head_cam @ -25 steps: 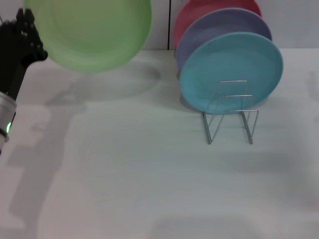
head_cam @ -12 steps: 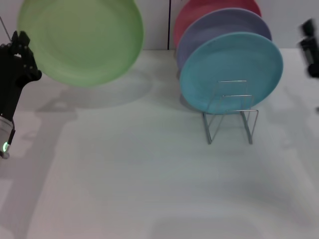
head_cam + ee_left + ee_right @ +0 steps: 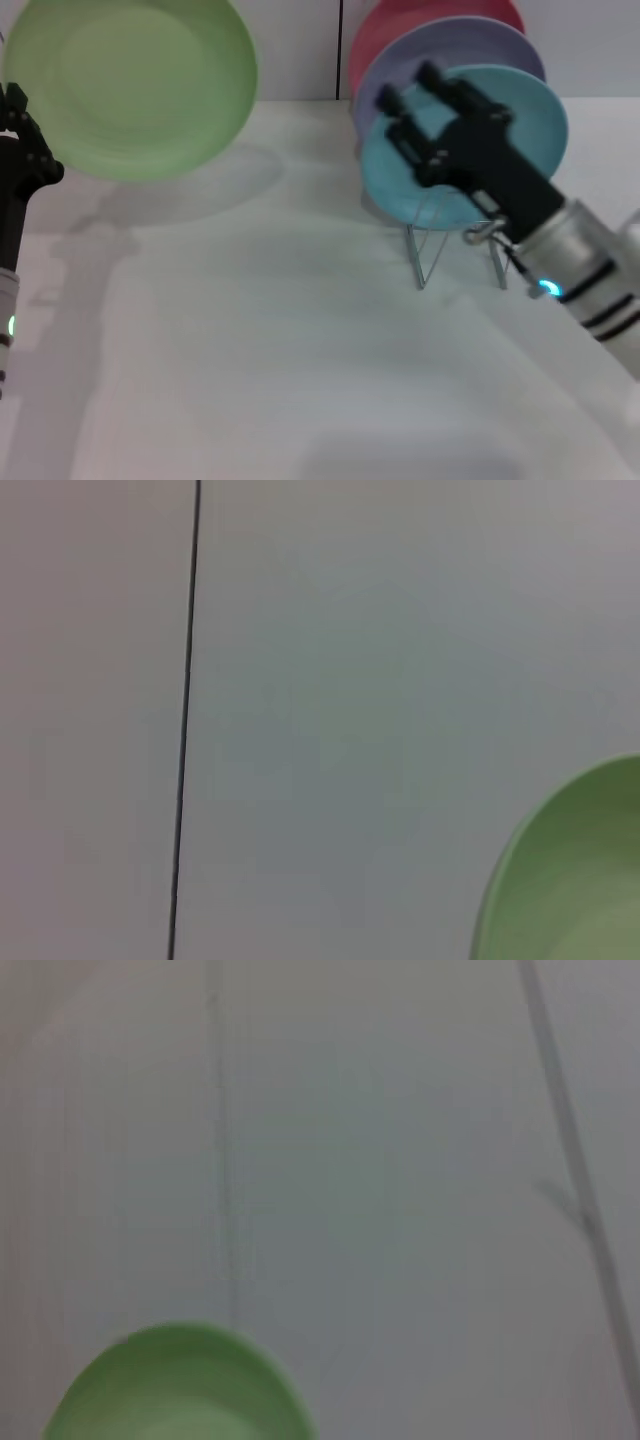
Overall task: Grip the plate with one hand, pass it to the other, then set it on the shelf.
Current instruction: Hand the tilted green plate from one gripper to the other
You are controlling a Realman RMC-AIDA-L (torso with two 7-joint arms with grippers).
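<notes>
The light-green plate (image 3: 130, 85) hangs tilted in the air at the far left, above the table. My left gripper (image 3: 22, 150) is shut on the plate's left rim. My right gripper (image 3: 408, 95) is open and empty, reaching leftward in front of the turquoise plate (image 3: 530, 115), well apart from the green plate. The wire shelf (image 3: 460, 240) stands under and behind the right arm. The green plate's rim shows in the left wrist view (image 3: 580, 880), and the plate also shows in the right wrist view (image 3: 180, 1390).
The turquoise plate, a lavender plate (image 3: 450, 40) and a red plate (image 3: 400, 25) stand upright in the shelf's back slots. The white table (image 3: 250, 350) stretches in front. A white wall with a dark seam (image 3: 341, 50) is behind.
The left gripper has carried the green plate further left. The right arm has swung in from the right edge and now reaches across the turquoise plate.
</notes>
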